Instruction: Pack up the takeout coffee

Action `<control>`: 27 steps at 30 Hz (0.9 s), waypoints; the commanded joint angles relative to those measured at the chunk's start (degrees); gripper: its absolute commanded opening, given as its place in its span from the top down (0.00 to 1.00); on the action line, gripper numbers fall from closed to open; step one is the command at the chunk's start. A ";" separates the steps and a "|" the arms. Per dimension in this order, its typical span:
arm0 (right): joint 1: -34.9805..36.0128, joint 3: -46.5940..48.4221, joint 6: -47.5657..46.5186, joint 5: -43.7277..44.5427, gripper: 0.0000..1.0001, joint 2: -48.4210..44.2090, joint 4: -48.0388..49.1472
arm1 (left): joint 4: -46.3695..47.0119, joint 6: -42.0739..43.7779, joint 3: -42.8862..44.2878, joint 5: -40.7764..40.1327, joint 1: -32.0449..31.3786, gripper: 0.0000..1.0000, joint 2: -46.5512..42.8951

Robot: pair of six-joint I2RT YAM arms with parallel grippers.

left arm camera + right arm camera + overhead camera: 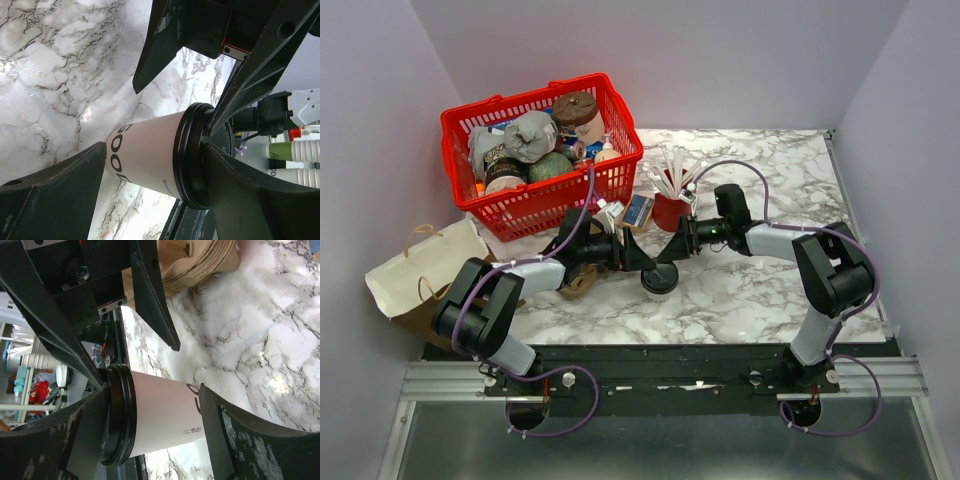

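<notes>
Left wrist view showed left claw [156, 150] and right claw [171, 111] both spread apart around the takeout coffee [147, 165], touching its lid [192, 160].

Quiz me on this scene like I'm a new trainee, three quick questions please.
1. True or false: the coffee has no lid.
2. What flanks the coffee?
A) the left gripper and the right gripper
B) one gripper only
C) no gripper
3. What colour is the basket?

Key
1. False: a black lid sits on it.
2. A
3. Red
</notes>
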 commanded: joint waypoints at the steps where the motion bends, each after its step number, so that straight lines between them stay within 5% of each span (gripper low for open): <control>1: -1.34 -7.14 10.12 10.58 0.23 9.19 -18.82 | -8.64 5.48 -3.02 -7.07 -0.43 0.16 4.36; 13: -1.78 -9.00 13.03 5.15 0.26 16.14 -11.35 | -6.36 5.83 -3.64 -7.60 -0.43 0.16 6.91; 27: -2.57 -7.77 6.08 4.52 0.05 -1.96 -10.29 | 1.22 1.78 2.51 2.51 -0.43 0.02 0.32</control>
